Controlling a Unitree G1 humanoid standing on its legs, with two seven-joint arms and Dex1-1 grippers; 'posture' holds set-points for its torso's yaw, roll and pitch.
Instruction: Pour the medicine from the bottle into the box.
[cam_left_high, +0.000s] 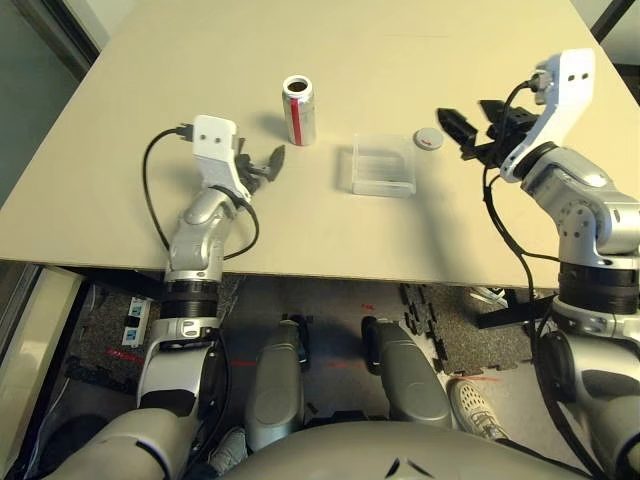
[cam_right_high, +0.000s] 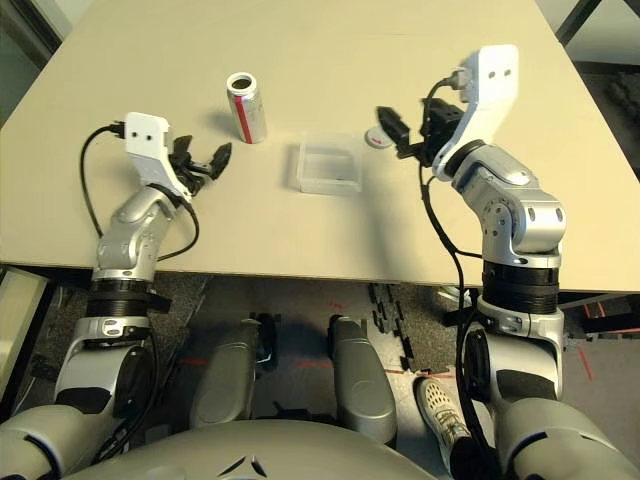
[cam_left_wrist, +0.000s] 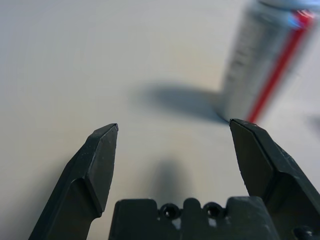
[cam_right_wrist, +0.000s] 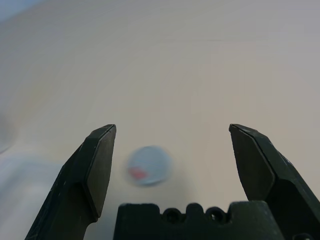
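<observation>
Two grippers: both spread wide and empty, one on each side of the tan table (cam_left_high: 120, 130).
Bottle: the bottle (cam_left_high: 299, 110) stands upright in the upper middle of the left eye view, its mouth open to the camera, its red stripe facing forward and its long axis vertical.
Cap: the cap (cam_left_high: 428, 138) lies flat on the table right of the box, off the bottle.
Box: the box (cam_left_high: 383, 167) sits flat near the middle of the frame, just right of and below the bottle, apart from it; whether anything lies inside is hard to tell, though it looks bare.
Key relation: the bottle lies up and to the right of the left gripper (cam_left_high: 263, 165), near but not touching, and the box lies between the bottle and the right gripper, so the left arm is judged the nearer one for the pick.
Left gripper: fingers apart, nothing between them; in its wrist view the bottle (cam_left_wrist: 270, 60) stands off to the right, outside the gap.
Right gripper: the right gripper (cam_left_high: 468, 128) hangs just right of the cap, jaws wide, gripping nothing; its wrist view looks down on the cap (cam_right_wrist: 148, 165).
Next move, as a judgement: the left gripper needs to swing right to bracket the bottle's upright side.
</observation>
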